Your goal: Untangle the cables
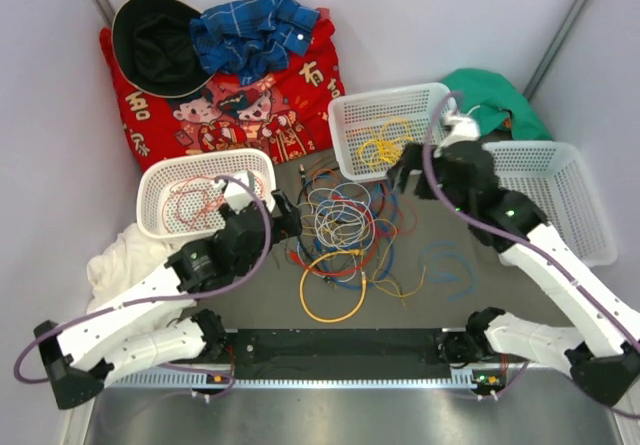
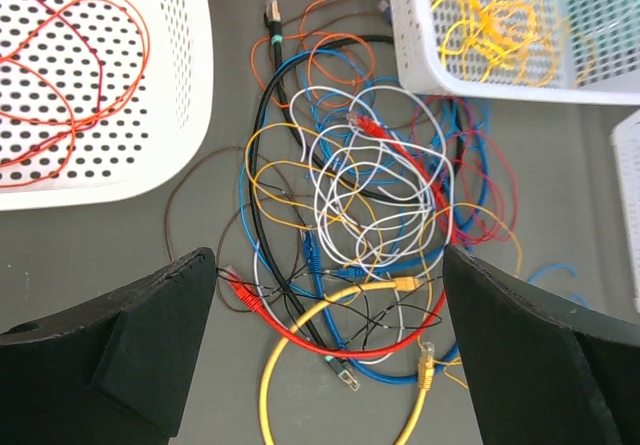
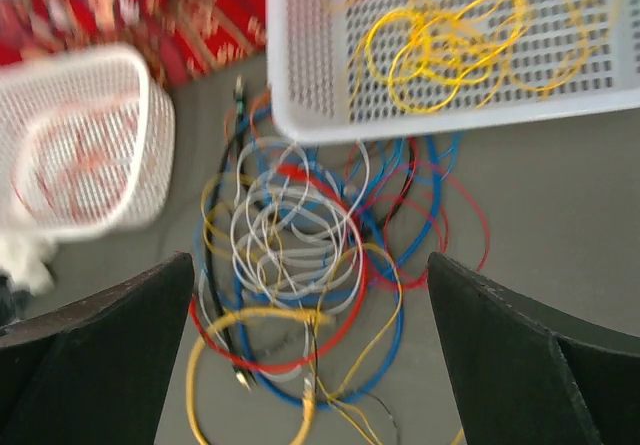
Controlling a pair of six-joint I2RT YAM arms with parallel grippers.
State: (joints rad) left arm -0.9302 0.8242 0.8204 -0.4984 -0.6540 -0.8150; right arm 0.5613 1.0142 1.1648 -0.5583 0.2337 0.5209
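Top external view: three white baskets (image 1: pixel 570 195) stand around one tangle of cables (image 1: pixel 345 225) on the counter (image 1: pixel 440 310). The far basket (image 1: pixel 340 135) holds yellow cables, the left basket (image 1: pixel 205 157) orange. Both pairs of jaws stand apart, clamping nothing.

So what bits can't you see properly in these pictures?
Left wrist view: yellow cable, loop cut off by bottom edge.
Right wrist view: left basket, blurred.
Top view: green cloth, partly behind right basket.
Top view: cable pile, crossings too small to follow.

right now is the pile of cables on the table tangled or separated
Tangled: white, blue, red and yellow cables cross over each other in one heap. Some yellow and orange ones lie apart in two baskets.
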